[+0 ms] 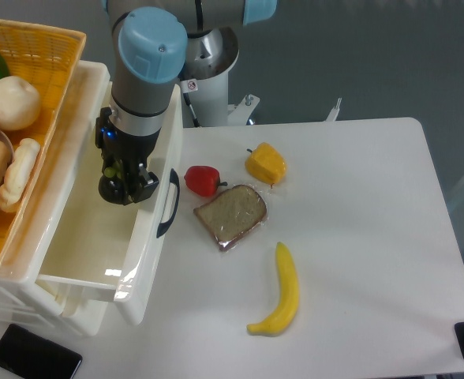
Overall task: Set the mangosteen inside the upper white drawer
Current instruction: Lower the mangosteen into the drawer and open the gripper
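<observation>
Camera view from above the table: you are looking down on the arm reaching over the upper white drawer [98,237], which stands pulled out at the left with its dark curved handle [166,204] facing the tabletop. Your gripper [119,180] hangs inside the drawer's outline, close to its front panel. The jaws are pinched on the mangosteen [115,180]; you can make out its near-black body between the fingers and a few light green lobes showing just above it. The fruit is off the drawer floor as far as you can tell, though the exact height cannot be judged from this angle.

To the left of the drawer, and overlapping its far rim, you see the woven yellow basket [54,51] holding a pale round vegetable [12,103], something green at its upper corner and some beige pieces at its left edge.

On the white table [358,237], just beside the drawer handle, lies the red pepper [202,180]. Near it to the right sits a yellow pepper [265,163], and just below the two lies a slice of bread [230,215] in clear wrap. A banana [279,290] lies apart, lower down. A dark phone-like slab [33,355] rests at the bottom left corner.
</observation>
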{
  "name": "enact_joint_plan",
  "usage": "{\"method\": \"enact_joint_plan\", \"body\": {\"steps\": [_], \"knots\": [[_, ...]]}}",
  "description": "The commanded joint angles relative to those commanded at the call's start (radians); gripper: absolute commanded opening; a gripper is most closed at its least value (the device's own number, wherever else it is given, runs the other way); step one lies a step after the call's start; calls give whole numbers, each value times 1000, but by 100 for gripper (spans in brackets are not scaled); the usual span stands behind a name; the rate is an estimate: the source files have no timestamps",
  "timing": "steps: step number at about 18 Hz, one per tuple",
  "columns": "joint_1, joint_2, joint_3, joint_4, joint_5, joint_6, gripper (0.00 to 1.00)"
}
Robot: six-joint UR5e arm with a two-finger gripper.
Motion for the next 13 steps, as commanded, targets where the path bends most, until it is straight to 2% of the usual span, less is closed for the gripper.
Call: {"method": "enact_joint_plan", "body": {"steps": [1, 3, 4, 13], "knots": [[0, 0, 0, 5, 0, 0, 60], [0, 0, 0, 11, 0, 2, 89], [-2, 2, 0, 12, -2, 2, 100], [-8, 8, 35, 11, -35, 45, 100]]}}
